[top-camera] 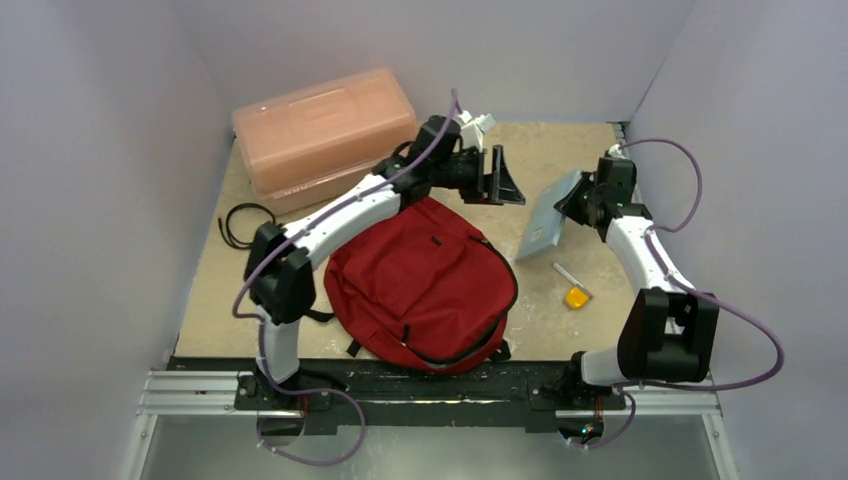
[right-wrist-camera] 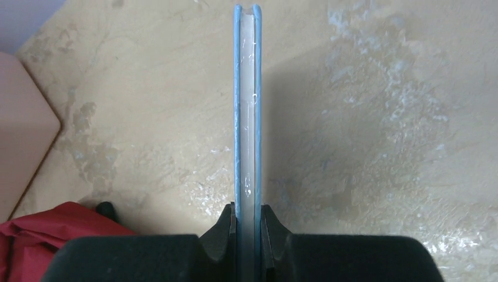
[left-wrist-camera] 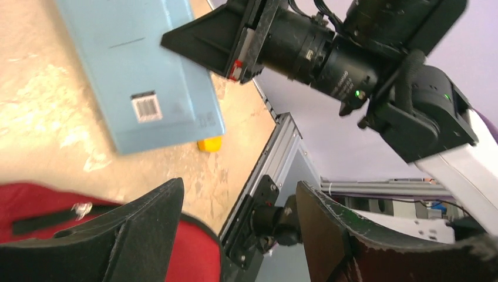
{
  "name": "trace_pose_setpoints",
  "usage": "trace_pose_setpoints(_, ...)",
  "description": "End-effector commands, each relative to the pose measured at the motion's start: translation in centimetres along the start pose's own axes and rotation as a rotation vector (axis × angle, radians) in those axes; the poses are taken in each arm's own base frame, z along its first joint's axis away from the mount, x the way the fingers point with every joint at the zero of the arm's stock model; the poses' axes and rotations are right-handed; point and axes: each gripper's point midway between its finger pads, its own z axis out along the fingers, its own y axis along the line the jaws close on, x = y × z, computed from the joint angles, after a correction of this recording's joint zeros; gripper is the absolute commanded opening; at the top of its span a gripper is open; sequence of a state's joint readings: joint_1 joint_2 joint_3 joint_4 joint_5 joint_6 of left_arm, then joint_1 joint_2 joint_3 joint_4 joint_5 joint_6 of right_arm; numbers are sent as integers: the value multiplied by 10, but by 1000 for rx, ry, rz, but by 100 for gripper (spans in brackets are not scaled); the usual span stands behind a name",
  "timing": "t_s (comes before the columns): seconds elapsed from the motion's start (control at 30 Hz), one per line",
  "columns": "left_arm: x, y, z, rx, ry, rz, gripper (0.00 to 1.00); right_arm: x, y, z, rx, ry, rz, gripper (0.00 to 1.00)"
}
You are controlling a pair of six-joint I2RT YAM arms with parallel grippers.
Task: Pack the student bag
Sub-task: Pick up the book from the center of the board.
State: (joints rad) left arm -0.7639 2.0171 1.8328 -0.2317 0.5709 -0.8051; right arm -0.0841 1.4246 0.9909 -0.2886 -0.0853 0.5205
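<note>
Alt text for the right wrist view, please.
The right gripper is shut on the edge of a thin blue book, seen edge-on and running straight up the middle of the frame against the beige table. A corner of the red student bag shows at lower left, the pink box at the left edge.

- The student bag (top-camera: pixel 420 285) fills the near middle of the desk (top-camera: pixel 560 150), reaching the front rail.
- The orange-pink box (top-camera: pixel 322 135) blocks the far left corner, and a black cable loop (top-camera: pixel 243 222) lies in the strip below it.
- The blue book (top-camera: pixel 552 215), clamped in the right gripper (top-camera: pixel 572 200), juts into the gap towards the open left gripper (top-camera: pixel 503 180).
- A yellow object (top-camera: pixel 576 297) and a pale stick (top-camera: pixel 566 273) lie right of the bag.
- Bare desk lies open along the far edge, right of the left gripper.
</note>
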Motion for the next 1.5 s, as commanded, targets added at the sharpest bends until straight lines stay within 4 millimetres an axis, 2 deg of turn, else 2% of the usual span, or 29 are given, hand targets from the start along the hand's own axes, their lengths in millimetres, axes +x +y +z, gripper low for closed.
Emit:
trace_pose_setpoints(0.0,-19,-22,-81,-11,-78,58,70,-85,70,-64,-210,-263,-99,0)
trace_pose_setpoints(0.1,-12,-17,-123,-22,-106,30,71,-91,124,-94,-447,-245,-129,0)
trace_pose_setpoints(0.17,-7,-13,-152,-50,-155,26,71,-84,161,-114,-603,-210,-158,0)
trace_pose_setpoints(0.27,1,-8,-191,-89,-230,5,72,-65,213,-150,-846,-136,-197,0)
trace_pose_setpoints(0.37,11,0,-226,-134,-307,-76,73,-40,254,-198,-1139,-20,-213,0)
trace_pose_setpoints(0.4,17,8,-237,-158,-340,-116,74,-27,263,-214,-1221,49,-204,0)
trace_pose_setpoints(0.43,16,5,-251,-156,-396,-132,75,-18,271,-225,-1282,75,-224,0)
trace_pose_setpoints(0.47,23,11,-259,-161,-432,-155,76,-8,279,-237,-1334,124,-219,0)
trace_pose_setpoints(0.57,29,6,-286,-142,-571,-142,84,23,298,-264,-1448,243,-252,0)
trace_pose_setpoints(0.63,34,-4,-299,-115,-624,-108,91,44,307,-277,-1501,326,-280,0)
trace_pose_setpoints(0.77,40,-44,-312,44,-657,-19,91,80,315,-296,-1569,457,-319,0)
trace_pose_setpoints(0.87,42,-69,-317,172,-659,22,82,88,315,-304,-1618,505,-314,0)
trace_pose_setpoints(0.97,45,-77,-318,236,-658,39,65,93,314,-300,-1636,557,-288,0)
trace_pose_setpoints(1.03,43,-78,-317,267,-675,23,49,94,316,-297,-1636,598,-248,0)
trace_pose_setpoints(1.07,42,-77,-317,275,-686,11,36,95,317,-295,-1637,609,-234,0)
trace_pose_setpoints(1.13,37,-73,-317,271,-707,-12,15,94,319,-291,-1634,612,-211,0)
trace_pose_setpoints(1.17,36,-71,-317,266,-714,-17,9,95,319,-288,-1628,613,-201,0)
trace_pose_setpoints(1.23,30,-67,-320,250,-757,-32,0,94,320,-283,-1614,594,-172,15)
trace_pose_setpoints(1.37,15,-67,-341,256,-914,-66,0,91,319,-273,-1579,530,-75,65)
trace_pose_setpoints(1.47,5,-76,-358,275,-1009,-43,0,90,312,-271,-1582,471,16,91)
